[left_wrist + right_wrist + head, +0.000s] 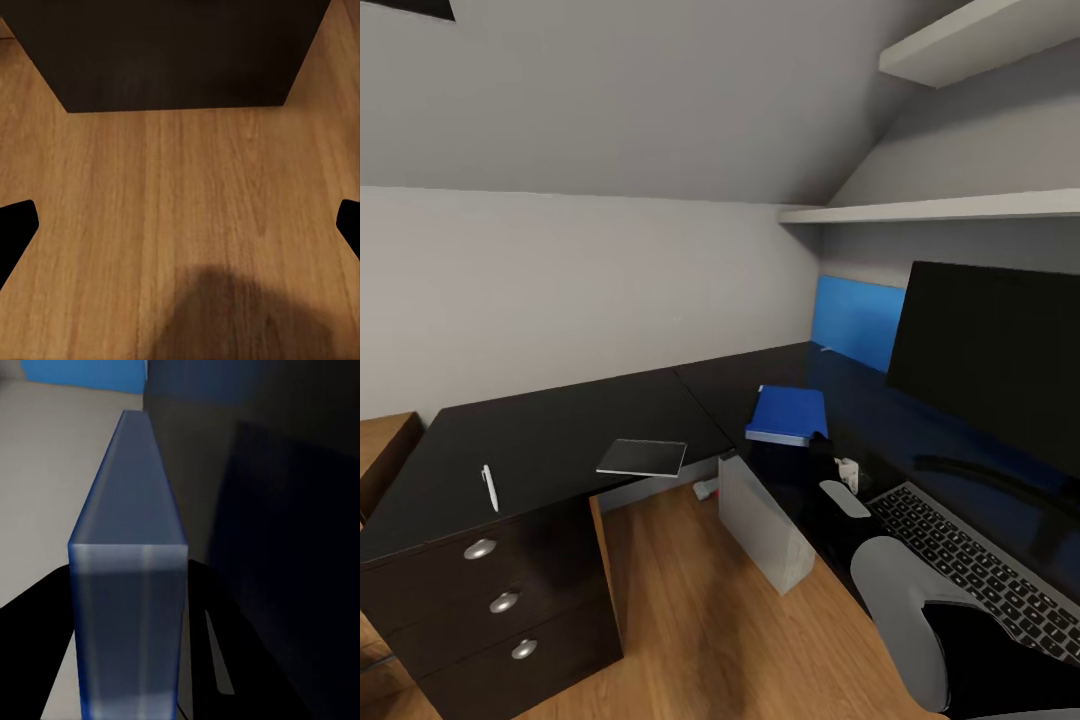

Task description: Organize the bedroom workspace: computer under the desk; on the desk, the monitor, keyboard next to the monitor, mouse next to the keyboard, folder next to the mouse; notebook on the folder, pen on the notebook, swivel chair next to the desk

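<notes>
The blue folder (788,413) lies on the black desk (560,420), left of the monitor (990,360). My right gripper (822,440) is at its near edge. In the right wrist view the folder (131,480) sits between the black fingers (45,615), with the right gripper (127,566) shut on it. The keyboard (980,570) lies before the monitor, and a small rounded shape, apparently the mouse (844,497), is at its left end. The dark notebook (642,457) and white pen (489,487) rest on the desk's left wing. The pale computer (765,535) stands on the floor by the desk. My left gripper (180,225) hangs open above the floor. The swivel chair is out of view.
Three black drawers with silver knobs (500,600) stand under the desk's left end, and show as a dark block (172,52) in the left wrist view. White shelves (960,210) jut out above the monitor under the sloped ceiling. A wooden chest (380,450) stands at far left.
</notes>
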Available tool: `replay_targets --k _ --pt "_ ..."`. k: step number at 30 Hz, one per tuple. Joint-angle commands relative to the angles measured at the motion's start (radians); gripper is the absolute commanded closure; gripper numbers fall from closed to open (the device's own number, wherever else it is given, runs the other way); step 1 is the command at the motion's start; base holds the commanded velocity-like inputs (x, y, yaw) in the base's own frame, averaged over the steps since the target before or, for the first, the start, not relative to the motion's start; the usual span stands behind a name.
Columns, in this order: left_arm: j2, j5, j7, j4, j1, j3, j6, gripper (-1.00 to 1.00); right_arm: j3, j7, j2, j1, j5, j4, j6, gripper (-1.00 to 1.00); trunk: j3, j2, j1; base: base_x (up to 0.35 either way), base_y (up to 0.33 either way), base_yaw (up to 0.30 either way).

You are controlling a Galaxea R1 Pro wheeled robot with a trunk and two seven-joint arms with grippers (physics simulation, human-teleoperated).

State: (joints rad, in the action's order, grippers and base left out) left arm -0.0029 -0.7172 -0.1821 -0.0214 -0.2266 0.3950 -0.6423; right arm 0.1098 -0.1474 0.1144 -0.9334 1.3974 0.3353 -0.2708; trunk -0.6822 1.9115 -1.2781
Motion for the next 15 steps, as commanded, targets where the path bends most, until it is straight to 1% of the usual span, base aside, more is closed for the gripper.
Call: replay_targets --k 1,15 --pt "0.0 0.001 -0.01 0.0 0.0 0.008 -0.002 -1.0 0.004 -0.009 0.001 -0.001 0.011 -0.001 -0.001 1.0 -0.001 0.0 0.0 0.006 0.0 0.0" --pt "0.0 0.001 -0.011 0.0 0.0 0.008 -0.002 -1.0 0.003 -0.009 0.001 -0.001 0.009 0.0 -0.001 1.0 -0.001 0.0 0.0 0.001 0.0 0.0"
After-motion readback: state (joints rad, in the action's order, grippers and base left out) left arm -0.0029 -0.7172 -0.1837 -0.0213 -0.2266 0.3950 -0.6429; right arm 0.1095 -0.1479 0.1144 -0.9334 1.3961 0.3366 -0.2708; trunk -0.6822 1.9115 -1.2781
